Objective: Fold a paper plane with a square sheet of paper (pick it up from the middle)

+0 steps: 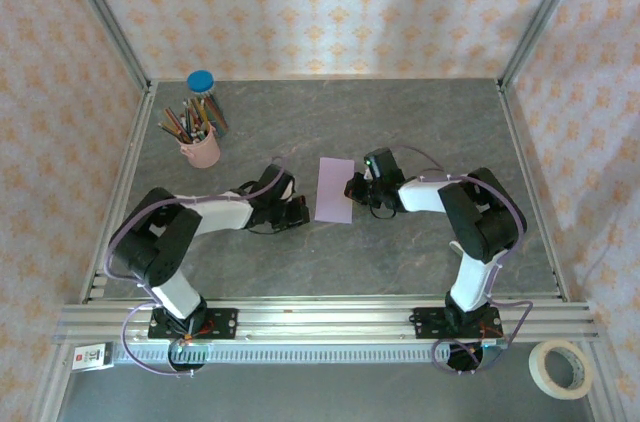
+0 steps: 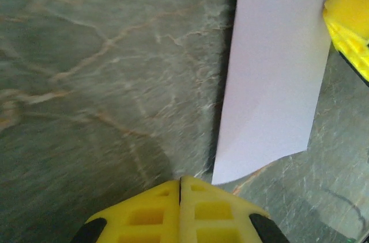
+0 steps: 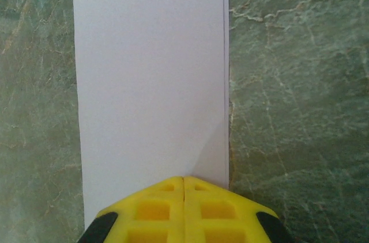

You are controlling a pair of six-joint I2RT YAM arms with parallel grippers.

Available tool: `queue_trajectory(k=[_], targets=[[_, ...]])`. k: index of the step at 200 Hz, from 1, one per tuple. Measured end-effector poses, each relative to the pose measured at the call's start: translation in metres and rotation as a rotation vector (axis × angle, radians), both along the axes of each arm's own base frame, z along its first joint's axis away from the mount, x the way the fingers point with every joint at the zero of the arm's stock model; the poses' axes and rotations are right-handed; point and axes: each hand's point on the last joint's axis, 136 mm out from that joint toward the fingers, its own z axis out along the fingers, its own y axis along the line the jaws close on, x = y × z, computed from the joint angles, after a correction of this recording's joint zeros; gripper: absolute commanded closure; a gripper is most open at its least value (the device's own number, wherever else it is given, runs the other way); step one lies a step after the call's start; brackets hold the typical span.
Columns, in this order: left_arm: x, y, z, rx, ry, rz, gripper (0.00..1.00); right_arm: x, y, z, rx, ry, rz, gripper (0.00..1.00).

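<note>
My left gripper point(image 2: 180, 194) has its yellow fingers point(image 2: 147, 214) pressed together with nothing between them. My right gripper point(image 3: 183, 194) is the same, its two halves meeting in a thin seam.

The square sheet of paper point(image 3: 150, 82) begins right under the right tip and runs straight ahead of it. From the left tip it lies just ahead and to the right, not touching. It is pale lilac and folded into a tall rectangle.

The right wrist view gives a second layer peeking out along the sheet's right edge. The left wrist view gives instead the corner nearest my left tip curling up off the grey stone-patterned table point(image 2: 86, 82), and my right gripper's yellow tip against the sheet's far edge.

From above, a pink pencil cup point(image 1: 203, 149) and a blue-lidded jar point(image 1: 201, 81) stand well beyond my left arm. A tape roll point(image 1: 561, 368) lies behind my right base. A small white tag point(image 1: 93, 355) sits behind my left base, its print too small to read.
</note>
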Motion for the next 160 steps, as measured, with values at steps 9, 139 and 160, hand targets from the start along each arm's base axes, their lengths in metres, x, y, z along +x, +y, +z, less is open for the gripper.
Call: queue_trajectory(k=[9, 139, 160], targets=[[0.005, 0.006, 0.011, -0.006, -0.021, 0.019, 1.0, 0.0, 0.002, 0.002, -0.006, -0.011, 0.013, 0.98], [0.078, 0.009, 0.055, -0.151, -0.215, 0.143, 0.65, -0.008, 0.044, 0.038, -0.008, -0.041, 0.09, 0.76], [0.087, 0.001, 0.064, -0.185, -0.244, 0.131, 0.64, -0.003, 0.042, 0.077, 0.029, -0.119, 0.055, 0.67]])
